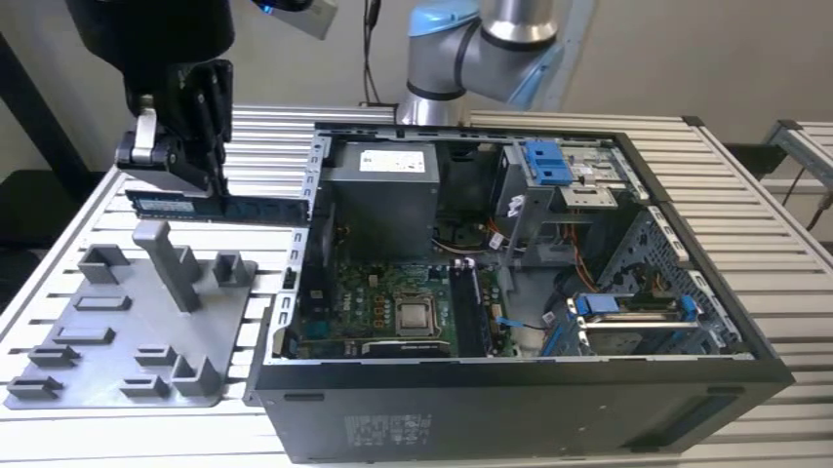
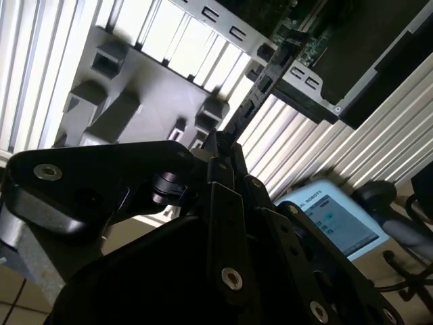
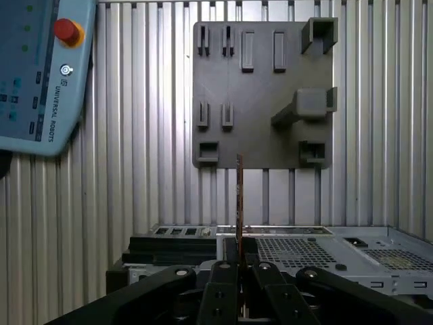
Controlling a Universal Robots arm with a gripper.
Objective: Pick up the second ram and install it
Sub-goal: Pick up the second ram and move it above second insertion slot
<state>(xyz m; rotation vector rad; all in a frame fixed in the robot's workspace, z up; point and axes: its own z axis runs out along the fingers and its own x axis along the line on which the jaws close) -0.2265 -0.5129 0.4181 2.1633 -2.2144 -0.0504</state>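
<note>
Right now your second ram [image 1: 260, 206] is hanging level above the slatted table [image 1: 273, 132], and the gripper [image 1: 195, 185] is clamping it with both fingers pressed on its flat faces, towards the exterior view's left. You are seeing the strip edge-on in the first wrist view [image 3: 239, 193]. It is lying over the gap between the grey tray [image 1: 117, 322] and the open computer case [image 1: 521, 390].
</note>
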